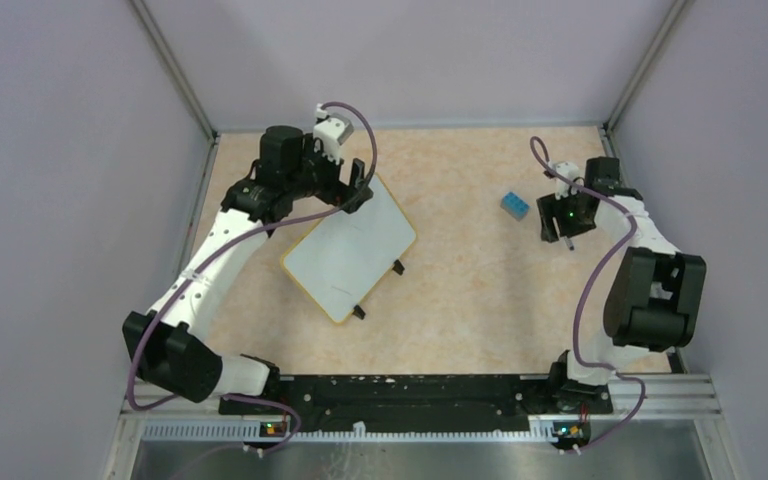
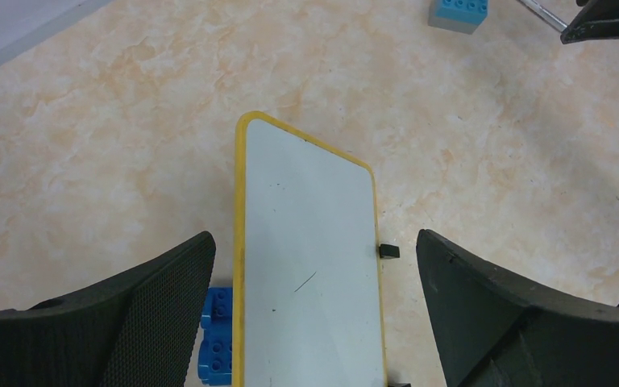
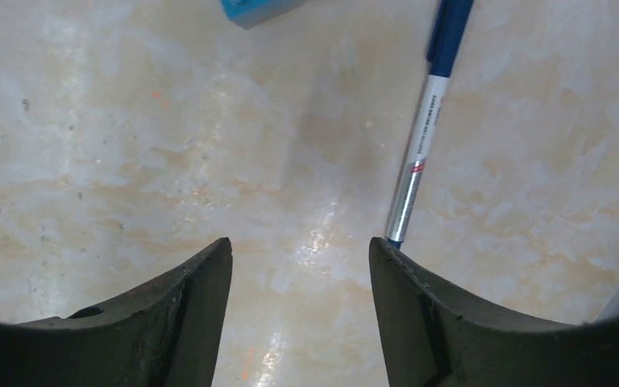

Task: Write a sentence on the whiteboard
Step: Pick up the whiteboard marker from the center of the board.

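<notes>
The whiteboard (image 1: 348,252), white with a yellow rim and black clip feet, lies tilted on the table. My left gripper (image 1: 357,188) is over its far corner, open. In the left wrist view the whiteboard (image 2: 310,242) lies below and between the wide-apart fingers of the left gripper (image 2: 314,235). No sentence shows on its face, only a short thin stroke (image 2: 305,282). My right gripper (image 3: 300,240) hangs open just above bare table, with nothing between its fingers. A blue and silver pen (image 3: 421,137) lies there, one end at the right fingertip (image 3: 387,254), outside the jaws.
A small blue block (image 1: 515,206) sits on the table left of the right gripper (image 1: 557,228). Another blue block (image 2: 213,339) peeks out from under the whiteboard's left edge. Grey walls and metal rails surround the table (image 1: 480,300).
</notes>
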